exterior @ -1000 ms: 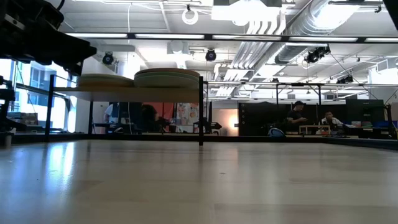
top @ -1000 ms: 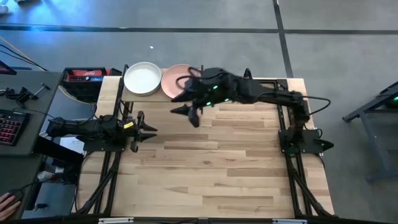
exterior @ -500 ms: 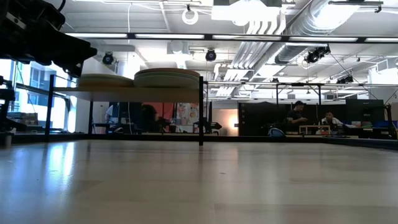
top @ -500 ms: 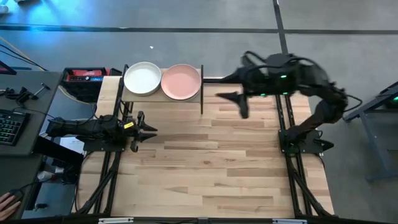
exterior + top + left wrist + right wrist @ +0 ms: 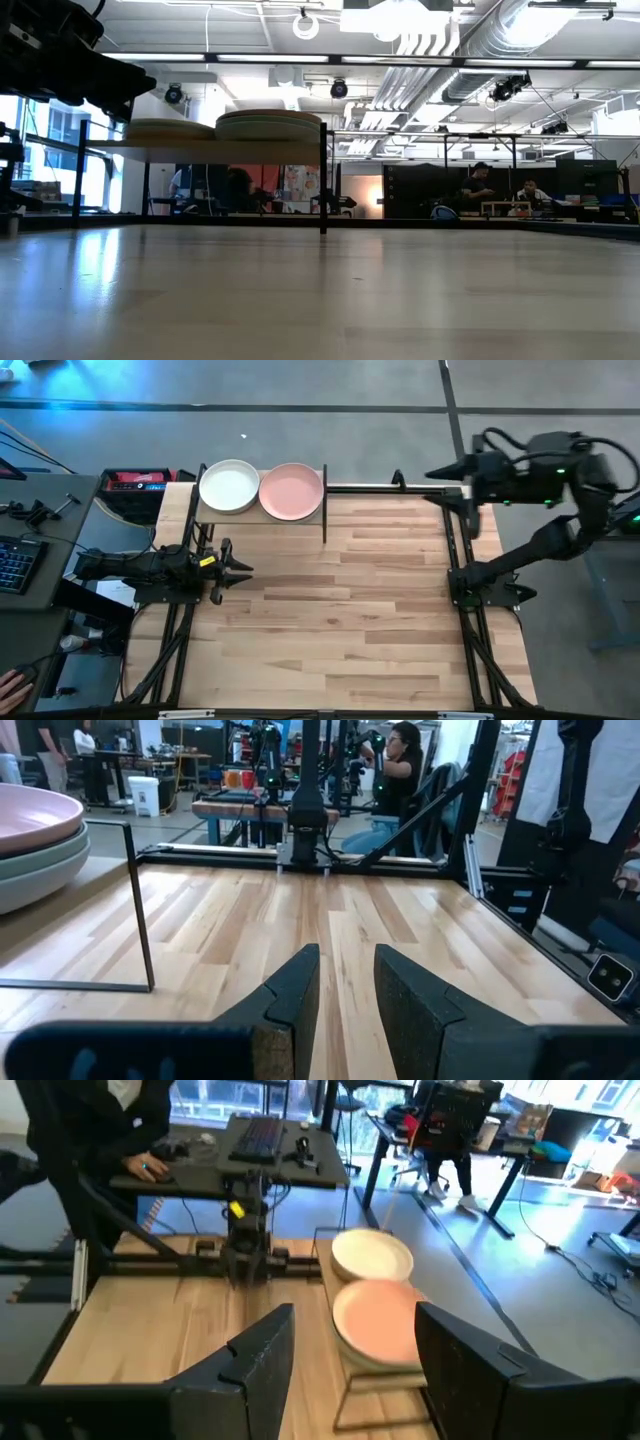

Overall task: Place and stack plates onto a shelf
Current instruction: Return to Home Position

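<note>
High view: 2 plate stacks (image 5: 231, 487) on shelf (image 5: 260, 516), left fingers (image 5: 295, 995) narrowly apart, right fingers (image 5: 262, 1350) wider

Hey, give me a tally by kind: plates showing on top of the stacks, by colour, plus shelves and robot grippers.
white plate: 1
pink plate: 1
shelf: 1
Grippers: 2, the left gripper and the right gripper
Total: 5
</note>
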